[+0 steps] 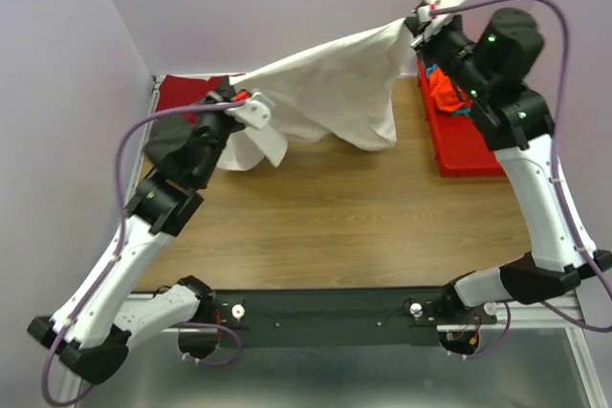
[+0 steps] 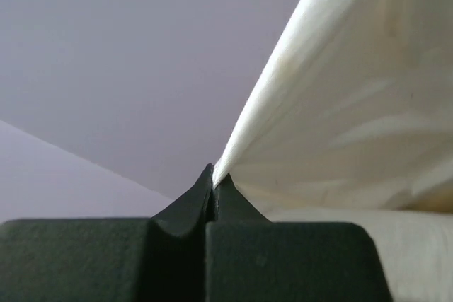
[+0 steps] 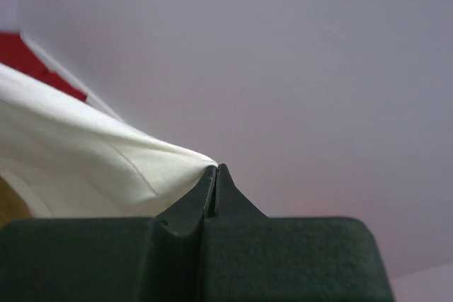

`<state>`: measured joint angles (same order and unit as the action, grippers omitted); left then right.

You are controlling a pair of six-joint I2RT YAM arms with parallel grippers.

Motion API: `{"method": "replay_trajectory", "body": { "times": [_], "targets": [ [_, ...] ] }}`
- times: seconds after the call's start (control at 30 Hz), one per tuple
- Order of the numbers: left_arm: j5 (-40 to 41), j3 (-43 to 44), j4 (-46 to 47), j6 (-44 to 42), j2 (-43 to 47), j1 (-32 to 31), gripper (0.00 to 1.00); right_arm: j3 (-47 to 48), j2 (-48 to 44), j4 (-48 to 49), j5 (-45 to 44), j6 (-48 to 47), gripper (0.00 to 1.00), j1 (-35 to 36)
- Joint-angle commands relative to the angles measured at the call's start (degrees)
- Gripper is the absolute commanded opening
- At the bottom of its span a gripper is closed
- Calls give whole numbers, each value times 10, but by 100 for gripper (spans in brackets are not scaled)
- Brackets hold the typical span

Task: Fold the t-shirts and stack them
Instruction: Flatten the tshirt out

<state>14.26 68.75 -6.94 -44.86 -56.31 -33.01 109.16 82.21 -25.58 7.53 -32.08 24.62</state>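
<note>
The large cream-white t-shirt [image 1: 330, 93] hangs in the air, stretched between my two grippers above the back of the table. My left gripper [image 1: 251, 100] is shut on its left corner; the cloth [image 2: 354, 104] leaves the pinched fingertips [image 2: 214, 175] up and to the right. My right gripper [image 1: 418, 21] is shut on its right corner, held higher; the cloth [image 3: 85, 167] runs off to the left of the fingertips [image 3: 216, 169]. A dark red t-shirt [image 1: 184, 93] lies at the back left of the table. Orange and teal cloth [image 1: 446, 91] lies in the red tray.
A rigid red plastic tray [image 1: 469, 145] stands at the right side of the wooden table [image 1: 344, 226]. Lilac walls close in the back and both sides. The arm bases sit on a black rail [image 1: 325, 312] at the near edge.
</note>
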Motion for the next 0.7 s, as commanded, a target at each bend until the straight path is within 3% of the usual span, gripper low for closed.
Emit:
{"method": "replay_trajectory", "body": {
  "times": [0.0, 0.1, 0.17, 0.2, 0.33, 0.43, 0.5, 0.6, 0.67],
  "targets": [
    [-53, 33, 54, -39, 84, 1, 0, 66, -32, -17, 2, 49, 1, -8],
    [-106, 23, 22, -39, 130, 1, 0, 43, -81, -79, 22, 26, 1, -23],
    [-232, -9, -14, -24, 162, 1, 0, -26, -129, -151, 62, -32, 1, -28],
    [-232, -22, -28, -24, 172, 1, 0, -26, -143, -178, 63, -56, 1, -31],
    [-490, -115, -78, 19, 220, 1, 0, -180, -235, -318, 112, -195, 1, -59],
    [-643, -189, -73, 70, 234, 1, 0, -263, -303, -370, 111, -218, 1, -100],
    [-683, -218, -70, 122, 223, -6, 0, -336, -325, -369, 111, -210, 1, -109],
    [-695, -216, -105, 132, 206, -16, 13, -408, -332, -351, 164, -194, 2, -109],
    [-691, -195, -148, 109, 193, -15, 15, -438, -299, -319, 205, -179, 29, -110]
  ]
}}
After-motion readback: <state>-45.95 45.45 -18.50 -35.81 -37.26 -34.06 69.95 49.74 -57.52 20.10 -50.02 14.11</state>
